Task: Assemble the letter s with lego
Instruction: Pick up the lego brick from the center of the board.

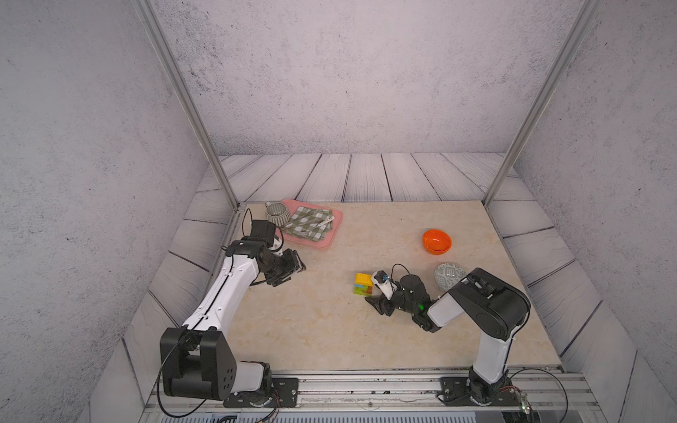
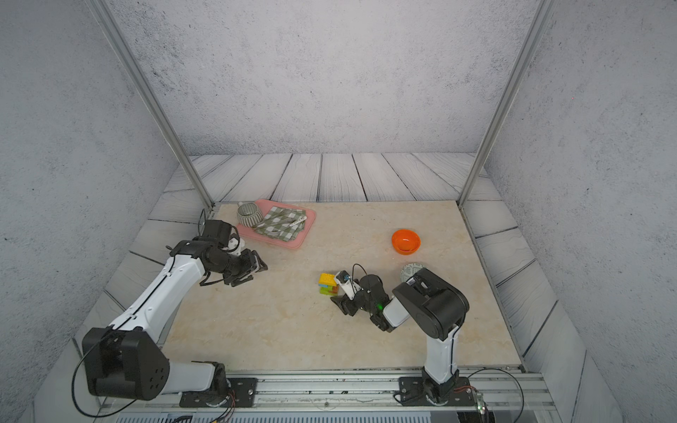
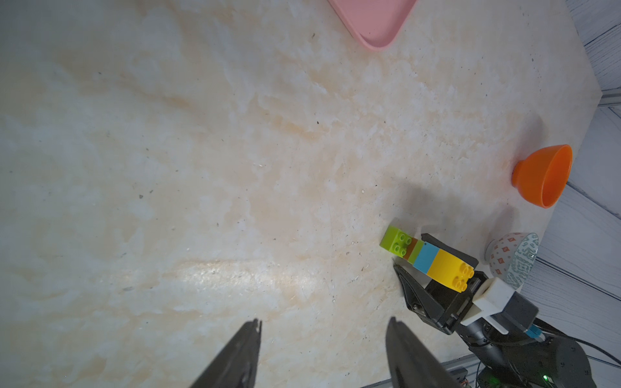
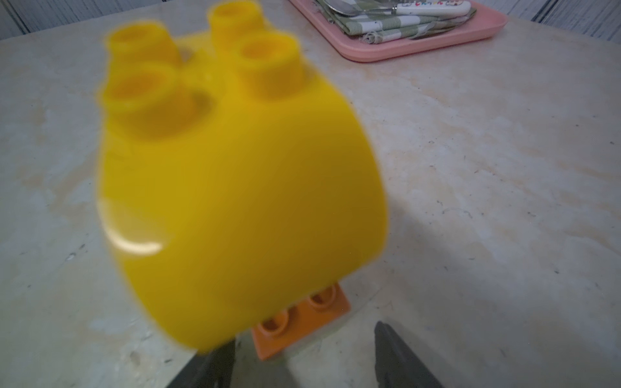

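The lego stack [image 1: 362, 284] stands upright on the table near the centre, also seen in a top view [image 2: 327, 284]. In the left wrist view it reads yellow [image 3: 448, 268] on top, then blue [image 3: 426, 257], green, brown, and a long lime-green brick [image 3: 396, 242] at the base. My right gripper [image 1: 370, 289] reaches it from the right, open. Its jaws straddle the stack's lower part, and a gap shows beside the brown brick [image 4: 302, 317]. The yellow brick [image 4: 235, 188] fills the right wrist view, blurred. My left gripper [image 1: 296, 269] hovers open and holds nothing at the left, far from the stack.
A pink tray [image 1: 331, 240] at the back left holds a striped cup [image 1: 276, 214], a checked cloth and a spoon. An orange bowl [image 1: 436, 241] sits at the back right. A patterned bowl [image 1: 448, 274] lies just behind my right arm. Metal posts stand at the back corners.
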Controlling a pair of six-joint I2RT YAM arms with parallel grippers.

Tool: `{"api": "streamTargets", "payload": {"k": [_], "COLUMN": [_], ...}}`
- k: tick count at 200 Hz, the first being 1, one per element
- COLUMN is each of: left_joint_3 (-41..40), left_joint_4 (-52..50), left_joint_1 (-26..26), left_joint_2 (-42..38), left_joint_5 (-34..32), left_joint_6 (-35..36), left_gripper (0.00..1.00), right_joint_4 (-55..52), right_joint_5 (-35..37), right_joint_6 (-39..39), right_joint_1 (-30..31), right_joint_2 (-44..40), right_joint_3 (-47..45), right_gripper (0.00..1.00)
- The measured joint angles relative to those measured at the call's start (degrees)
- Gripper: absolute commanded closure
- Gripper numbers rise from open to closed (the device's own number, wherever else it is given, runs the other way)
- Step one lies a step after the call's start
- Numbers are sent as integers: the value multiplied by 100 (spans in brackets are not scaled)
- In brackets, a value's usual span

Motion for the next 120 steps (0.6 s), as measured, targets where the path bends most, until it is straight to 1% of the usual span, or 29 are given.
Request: {"api": "streamTargets", "payload": {"k": [43,59,74,99,120], "left_joint_3": [0,0,0,0,0], "left_joint_4": [0,0,0,0,0], "left_joint_1": [0,0,0,0,0], "left_joint_2": [0,0,0,0,2], "left_joint_5": [-13,-15,-15,-15,-15], "left_joint_6": [0,0,0,0,-2], "left_gripper": [36,36,36,36,36], "right_joint_4": [-120,-131,-164,-101,9], "right_joint_5": [-278,-376,-485,-658,-745], "right_joint_6": [-157,-214,-243,-201,-140], "right_joint_1": [-15,-15,-17,-22,-22], "right_joint_2": [175,216,232,302,358], "right_joint_3": [291,343,376,396,391], "right_gripper": [28,29,35,52,59]}}
